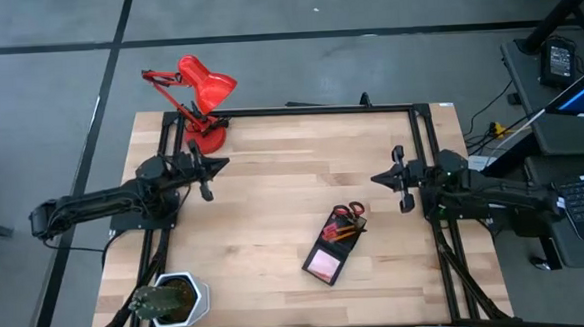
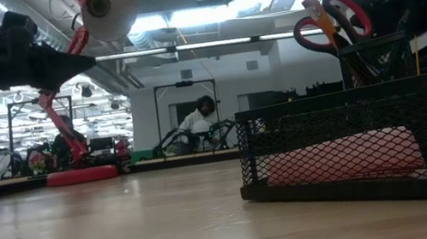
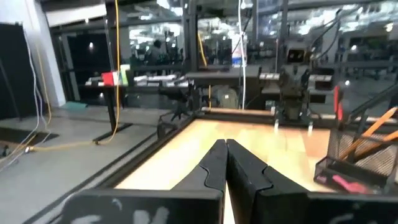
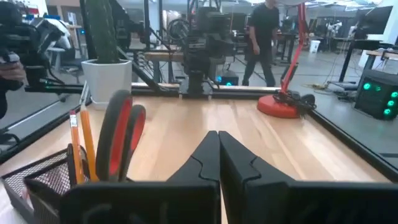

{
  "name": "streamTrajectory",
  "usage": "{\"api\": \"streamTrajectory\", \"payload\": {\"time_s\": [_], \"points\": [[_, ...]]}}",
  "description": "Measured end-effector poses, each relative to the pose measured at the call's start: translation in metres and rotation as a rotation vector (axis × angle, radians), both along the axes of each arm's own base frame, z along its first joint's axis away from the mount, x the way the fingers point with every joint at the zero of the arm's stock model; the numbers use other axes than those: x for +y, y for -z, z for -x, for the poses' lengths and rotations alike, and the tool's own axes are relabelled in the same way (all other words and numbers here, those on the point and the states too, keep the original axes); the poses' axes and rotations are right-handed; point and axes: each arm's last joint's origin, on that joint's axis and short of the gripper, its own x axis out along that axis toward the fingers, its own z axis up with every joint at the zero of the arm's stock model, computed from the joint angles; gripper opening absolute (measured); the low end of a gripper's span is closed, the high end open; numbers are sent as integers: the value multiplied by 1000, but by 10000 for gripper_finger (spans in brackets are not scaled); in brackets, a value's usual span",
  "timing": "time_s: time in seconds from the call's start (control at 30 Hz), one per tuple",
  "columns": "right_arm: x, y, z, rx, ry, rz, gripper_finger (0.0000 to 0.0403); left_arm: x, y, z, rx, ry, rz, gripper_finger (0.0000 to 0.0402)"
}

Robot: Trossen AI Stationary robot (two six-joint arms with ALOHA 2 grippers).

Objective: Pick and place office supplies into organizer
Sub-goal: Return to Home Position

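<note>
The left gripper hovered with its fingers pressed together, holding nothing. Well ahead of them stood the organizer, holding scissors, pencils and a pink pad. It stood nearer the right gripper, whose fingers were likewise closed and empty

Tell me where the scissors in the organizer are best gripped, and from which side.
Grip the scissors by their red handle loops, coming straight down from above. They stand blades-down in the tall mesh compartment of the organizer, so only the loops rise above the rim. Close across the loops' flat faces, clear of the pencils beside them.
</note>
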Motion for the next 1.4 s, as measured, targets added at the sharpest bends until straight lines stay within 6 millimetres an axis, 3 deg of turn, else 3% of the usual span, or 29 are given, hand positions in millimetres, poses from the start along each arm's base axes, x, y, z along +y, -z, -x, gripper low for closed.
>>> {"api": "streamTrajectory", "payload": {"time_s": [0.2, 0.5, 1.4], "points": [[-1, -3, 2, -37, -30, -25, 0, -6, -6, 6, -48, 24, -47, 2], [0, -3, 2, -35, -45, -21, 0, -10, 3, 18, 19, -19, -35, 2], [-2, 2, 2, 18, 1, -31, 0, -8, 7, 19, 54, -85, -4, 2]]}}
